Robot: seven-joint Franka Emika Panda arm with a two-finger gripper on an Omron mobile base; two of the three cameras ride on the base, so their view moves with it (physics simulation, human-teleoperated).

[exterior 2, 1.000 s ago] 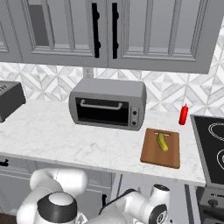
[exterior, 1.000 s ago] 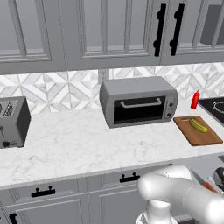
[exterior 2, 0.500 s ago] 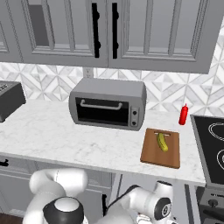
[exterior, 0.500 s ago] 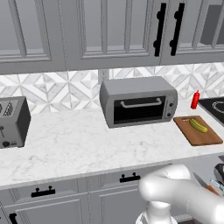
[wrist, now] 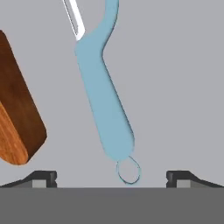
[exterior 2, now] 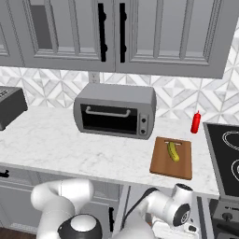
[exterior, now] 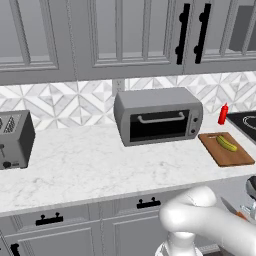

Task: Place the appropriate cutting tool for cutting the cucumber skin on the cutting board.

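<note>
- The claw [wrist: 111, 177] hung wide open over a pale blue peeler [wrist: 105, 98], its two dark fingertips [wrist: 41, 177] set well apart on either side of the handle's ringed end, gripping nothing.
- The peeler lay dead ahead of the claw on a flat grey surface, its long axis running away from the fingertips and leaning slightly to one side, the white blade [wrist: 74, 19] at the far end; a squeeze across the handle looked like the move that mattered.
- A rounded wooden handle [wrist: 15, 118], tool unclear, lay just beside the peeler and apart from it, close enough that a drifting claw might catch it instead.
- Up on the counter [exterior: 90, 165], the cutting board [exterior: 225, 152] sat near the toaster oven [exterior: 157, 117] with the cucumber [exterior: 226, 143] on it; from the right base view the cucumber [exterior 2: 173, 151] lay lengthwise on the board [exterior 2: 172, 163], a red bottle [exterior 2: 196, 122] behind.
- The arm worked low, below the counter's edge, so the peeler had a lift and a carry ahead before reaching the board.
- Against the frames of a second before, counter, board and cucumber were unmoved; only the arm's white body had shifted slightly at the bottom of both base views.
</note>
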